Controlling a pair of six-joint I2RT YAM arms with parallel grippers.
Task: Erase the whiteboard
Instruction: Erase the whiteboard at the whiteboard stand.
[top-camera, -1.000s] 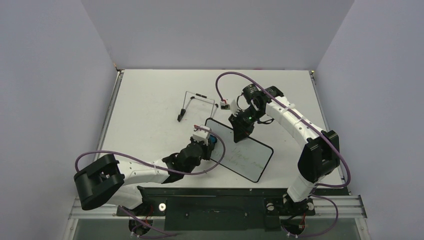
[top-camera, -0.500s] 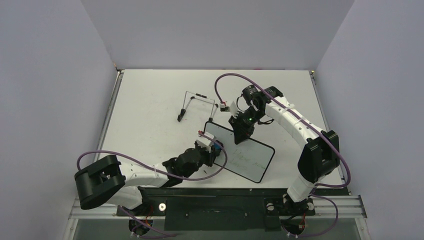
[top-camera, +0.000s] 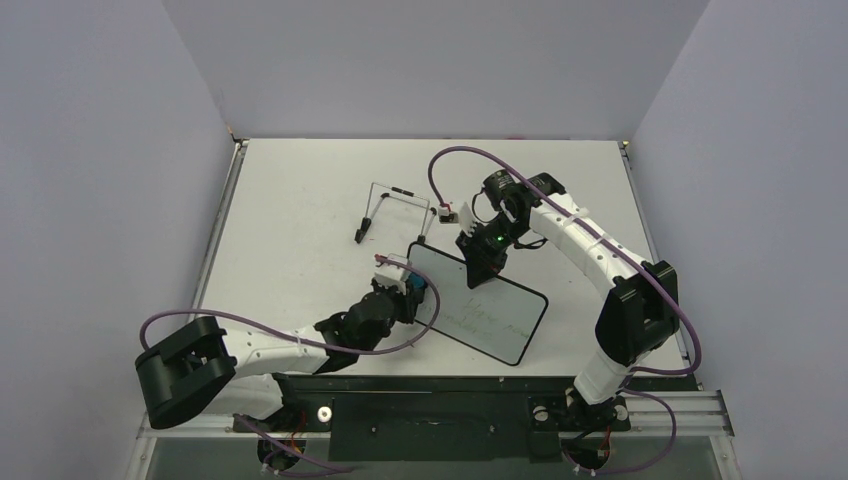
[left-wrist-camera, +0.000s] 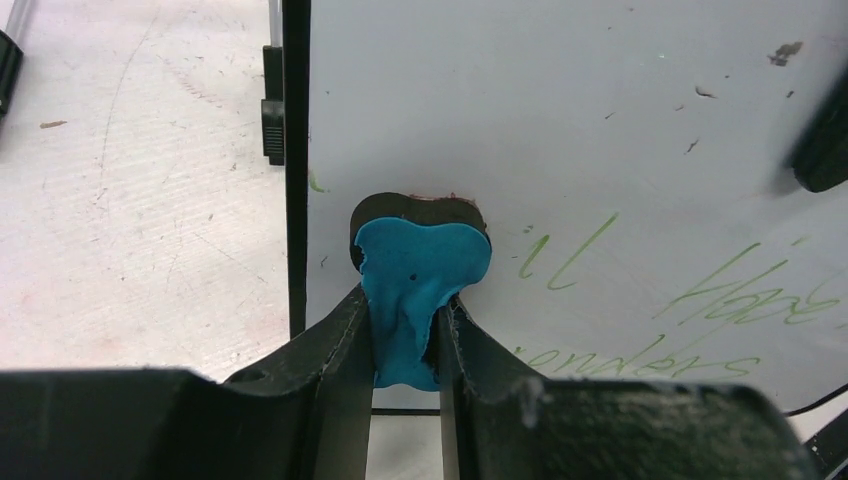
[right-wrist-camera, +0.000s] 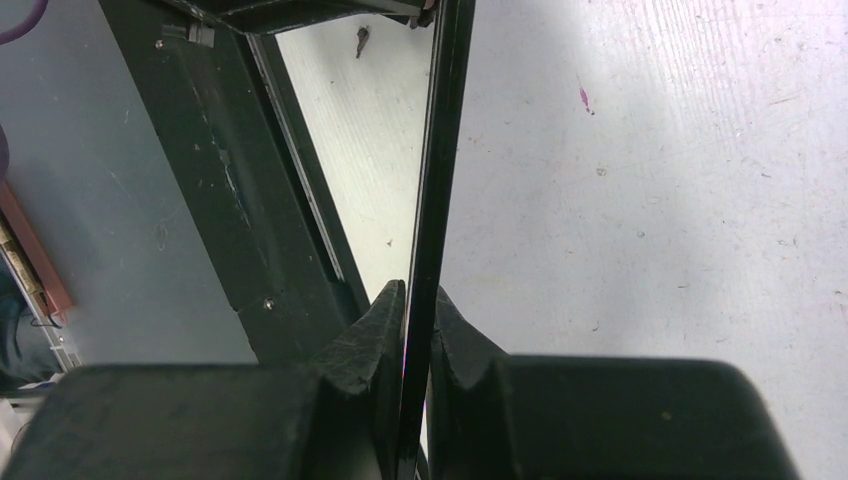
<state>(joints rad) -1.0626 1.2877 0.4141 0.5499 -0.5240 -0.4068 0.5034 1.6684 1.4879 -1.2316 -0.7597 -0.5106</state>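
The whiteboard, white with a thin black frame and green handwriting, is held tilted above the table. My right gripper is shut on its far edge; the right wrist view shows the board edge-on between the fingers. My left gripper is shut on the small blue eraser, which presses on the board's face near its left edge. Green writing lies to the eraser's right.
The thin black wire stand lies on the table behind the board. The small white and black block near it is my right wrist camera. The black frame rail runs along the near table edge. Grey walls enclose the table.
My left gripper with the eraser has moved toward me and then back up and left over the board's left part. The right gripper has kept hold of the board, which shifted slightly.
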